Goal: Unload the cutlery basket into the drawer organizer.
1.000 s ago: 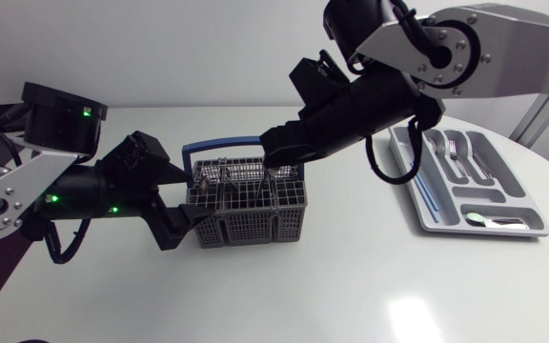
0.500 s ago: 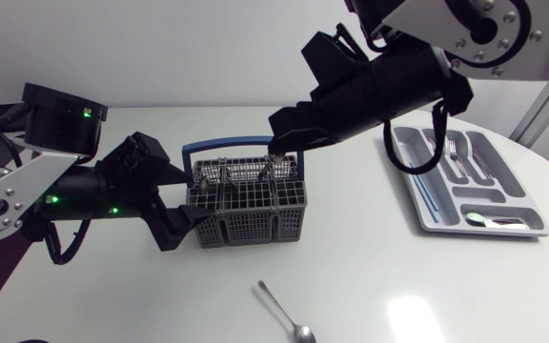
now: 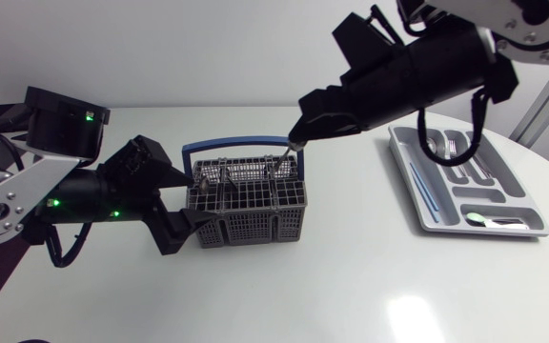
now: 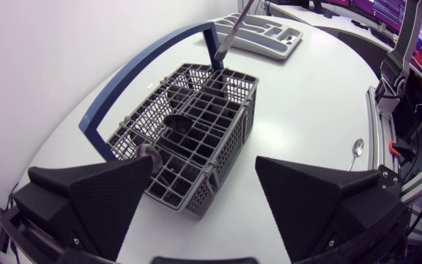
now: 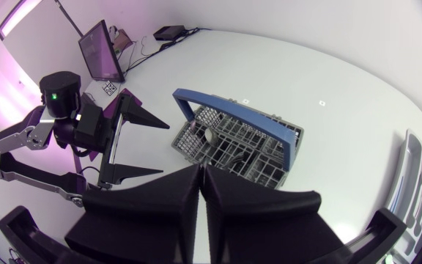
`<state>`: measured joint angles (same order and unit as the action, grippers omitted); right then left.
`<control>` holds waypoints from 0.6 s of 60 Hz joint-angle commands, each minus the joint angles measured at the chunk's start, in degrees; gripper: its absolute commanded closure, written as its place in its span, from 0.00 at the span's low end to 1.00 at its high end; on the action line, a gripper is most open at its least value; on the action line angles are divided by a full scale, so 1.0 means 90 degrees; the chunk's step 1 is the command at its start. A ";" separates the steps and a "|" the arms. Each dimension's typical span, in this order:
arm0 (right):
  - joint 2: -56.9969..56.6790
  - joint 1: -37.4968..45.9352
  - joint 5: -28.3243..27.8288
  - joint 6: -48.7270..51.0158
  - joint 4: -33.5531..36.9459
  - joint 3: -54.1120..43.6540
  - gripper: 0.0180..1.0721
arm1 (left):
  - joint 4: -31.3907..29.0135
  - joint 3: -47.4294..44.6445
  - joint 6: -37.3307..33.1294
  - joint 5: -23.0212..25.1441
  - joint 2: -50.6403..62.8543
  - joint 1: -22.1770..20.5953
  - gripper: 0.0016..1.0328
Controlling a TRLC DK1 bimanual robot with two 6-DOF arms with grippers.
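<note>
The grey cutlery basket (image 3: 246, 205) with a blue handle (image 3: 219, 146) stands mid-table, with cutlery inside (image 4: 178, 123). My left gripper (image 3: 191, 195) is open at the basket's left end. In the left wrist view its fingers (image 4: 94, 198) flank the basket's near corner (image 4: 196, 147). My right gripper (image 3: 296, 143) hovers over the basket's far right corner, shut on a thin silver cutlery piece (image 4: 229, 33) that hangs down to the basket. The right wrist view shows that gripper (image 5: 202, 172) with its fingers pressed together above the basket (image 5: 237, 143). The grey drawer organizer (image 3: 532, 205) lies at the right.
The organizer holds forks (image 3: 456, 152), a spoon (image 3: 484, 219) and a blue-handled piece (image 3: 425, 191). In the left wrist view a loose spoon (image 4: 355, 149) lies on the table near its edge, beyond my left gripper's finger. The head view does not show it.
My right arm has risen and shifted right, drawing the cutlery piece up out of the basket. A spoon seen on the front of the table half a second ago is gone from the head view.
</note>
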<state>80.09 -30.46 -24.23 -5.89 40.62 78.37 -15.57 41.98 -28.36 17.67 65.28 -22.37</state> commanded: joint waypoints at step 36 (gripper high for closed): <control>-0.1624 0.2984 0.0055 0.1709 0.1365 -0.1227 0.91 | -0.0467 0.0004 -0.0413 -0.0030 -0.0017 -0.0884 0.05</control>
<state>66.72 -6.90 -24.08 6.24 51.92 69.30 -18.96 41.98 -30.30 17.52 65.28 -29.34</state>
